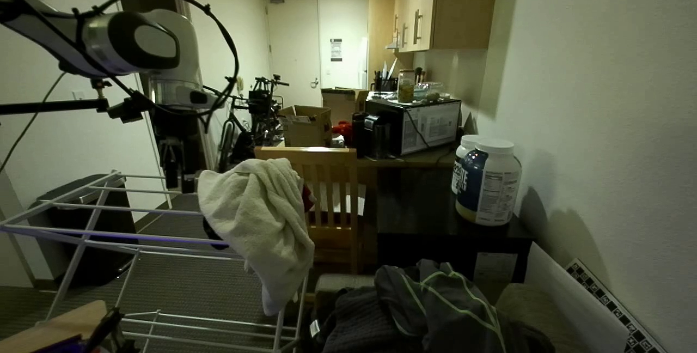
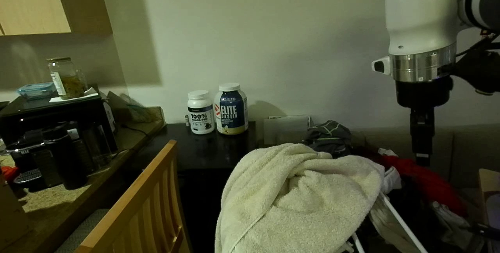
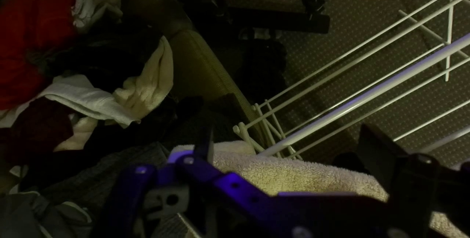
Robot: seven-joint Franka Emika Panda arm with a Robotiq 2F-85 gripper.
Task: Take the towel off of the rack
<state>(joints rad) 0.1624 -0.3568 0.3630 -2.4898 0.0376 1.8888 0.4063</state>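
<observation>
Spread pincer [image 3: 286, 139] near towel [image 2: 300, 198] on rack [image 3: 352, 104], dotted carpet [image 3: 323, 49] beneath.

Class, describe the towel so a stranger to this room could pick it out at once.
Find the white drying rack in an exterior view. At its end nearest the wooden chair hangs the towel. It is pale cream and fluffy, while the dark clothes nearby lie in a heap.

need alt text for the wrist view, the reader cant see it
An open dark gripper spans the bottom of the frame, with a cream terry towel beyond it, draped over the end of a white drying rack. Red, white and dark clothes lie heaped at left; dotted carpet shows beneath the rack at right.
</observation>
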